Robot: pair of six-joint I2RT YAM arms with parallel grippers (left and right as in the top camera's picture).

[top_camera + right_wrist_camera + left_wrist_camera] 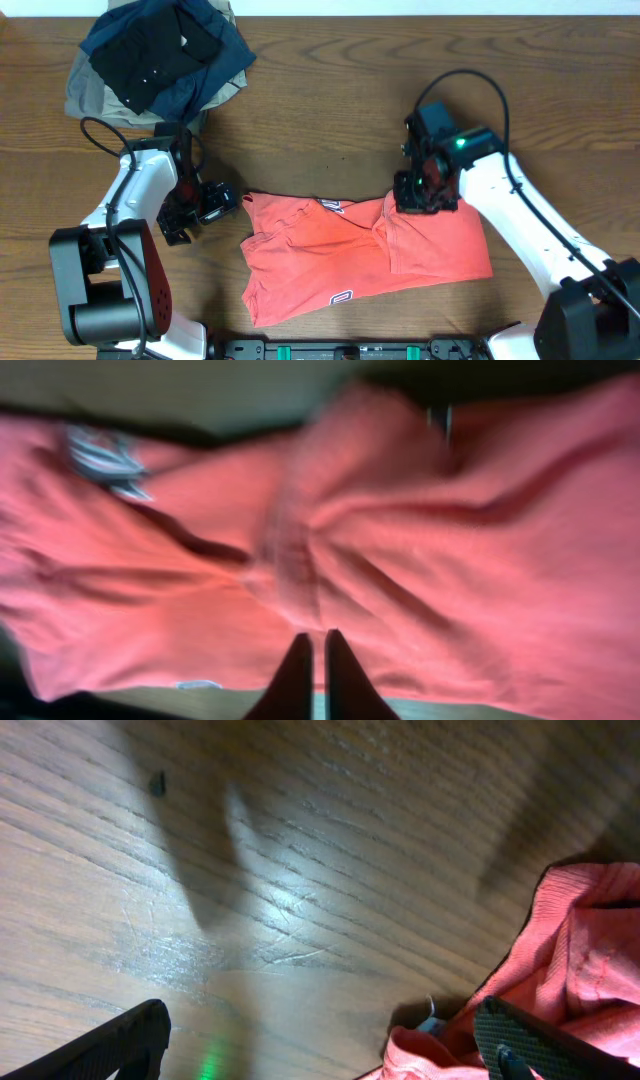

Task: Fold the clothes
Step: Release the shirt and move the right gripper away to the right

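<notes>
Here, left tool point(325, 1045) wide open beside the coral T-shirt point(360, 250), right tool point(312, 660) closed over its cloth.

A robotics lab or test bench is indicated, not a home. A white-and-black left arm point(130, 200) and right arm point(520, 215) are seen mounted at the near edge of a wood-grain counter point(330, 120), by a black rail point(330, 350) fitted with green clips. Black cables point(100, 135) are looped loosely over the counter, and a green indicator light point(461, 141) is lit on the right arm. The only household things seen are a coral-red T-shirt point(350, 255) and a heap of dark garments point(160, 55).
</notes>
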